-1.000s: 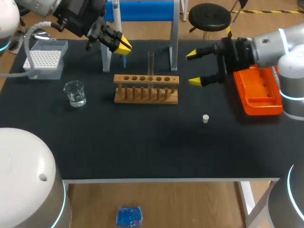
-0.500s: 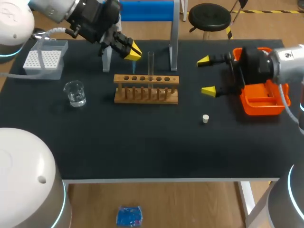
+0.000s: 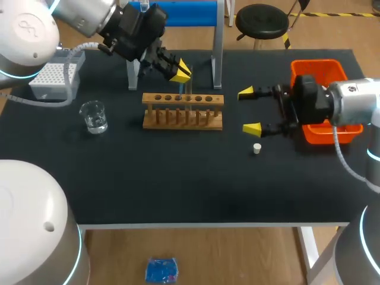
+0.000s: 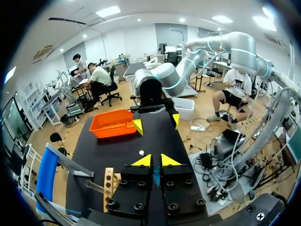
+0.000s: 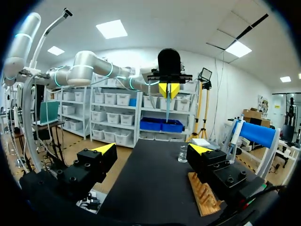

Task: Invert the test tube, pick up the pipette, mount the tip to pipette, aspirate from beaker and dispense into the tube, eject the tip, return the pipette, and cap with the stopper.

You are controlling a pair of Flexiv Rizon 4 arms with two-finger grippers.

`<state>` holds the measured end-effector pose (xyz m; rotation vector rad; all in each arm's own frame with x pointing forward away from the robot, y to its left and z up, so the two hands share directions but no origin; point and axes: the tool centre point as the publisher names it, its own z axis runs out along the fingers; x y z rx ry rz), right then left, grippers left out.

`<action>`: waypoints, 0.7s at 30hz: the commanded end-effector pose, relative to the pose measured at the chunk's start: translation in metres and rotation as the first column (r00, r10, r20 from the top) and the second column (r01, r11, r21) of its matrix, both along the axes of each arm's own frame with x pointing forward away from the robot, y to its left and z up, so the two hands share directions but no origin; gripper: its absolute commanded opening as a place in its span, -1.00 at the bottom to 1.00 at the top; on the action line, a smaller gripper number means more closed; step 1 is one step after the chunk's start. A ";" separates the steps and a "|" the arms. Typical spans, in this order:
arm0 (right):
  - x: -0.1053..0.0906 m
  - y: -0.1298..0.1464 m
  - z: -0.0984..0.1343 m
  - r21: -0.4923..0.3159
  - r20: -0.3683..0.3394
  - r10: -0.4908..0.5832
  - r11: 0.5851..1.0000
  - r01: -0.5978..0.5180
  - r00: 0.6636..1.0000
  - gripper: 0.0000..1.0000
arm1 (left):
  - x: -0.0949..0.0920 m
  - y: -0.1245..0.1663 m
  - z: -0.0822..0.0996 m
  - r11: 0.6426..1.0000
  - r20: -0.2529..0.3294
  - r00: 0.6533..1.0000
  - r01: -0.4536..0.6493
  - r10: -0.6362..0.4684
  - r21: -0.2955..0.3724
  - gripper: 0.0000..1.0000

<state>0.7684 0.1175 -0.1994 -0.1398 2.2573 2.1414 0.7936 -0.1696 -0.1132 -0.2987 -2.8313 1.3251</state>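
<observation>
My left gripper [image 3: 181, 71] is shut on a pipette tip, whose thin end [image 5: 168, 110] hangs down below the yellow fingertips. It hovers just left of the clear test tube [image 3: 189, 80], which stands upright in the wooden rack [image 3: 183, 111]. I cannot tell whether tip and tube touch. My right gripper [image 3: 249, 111] stands open to the right of the rack, just above and behind the small white stopper [image 3: 257, 148] lying on the mat. The glass beaker [image 3: 94, 116] sits left of the rack. In the left wrist view the fingers [image 4: 156, 160] are together, facing the right gripper [image 4: 156, 121].
A white tip box [image 3: 54, 74] stands at the back left. The pipette stand [image 3: 217, 53], with a blue top bar, rises behind the rack. An orange bin [image 3: 323, 68] sits at the right, partly behind my right arm. The black mat [image 3: 178, 178] covers the table.
My left gripper has carried the pipette tip rightward, from near the stand's left leg to beside the test tube. My right gripper came forward towards the stopper, still open.
</observation>
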 end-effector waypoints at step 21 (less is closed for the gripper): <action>0.001 0.004 -0.001 0.002 0.001 -0.003 1.000 0.003 1.000 1.00 | 0.002 -0.013 -0.009 0.999 -0.029 0.999 -0.040 0.041 0.014 -1.00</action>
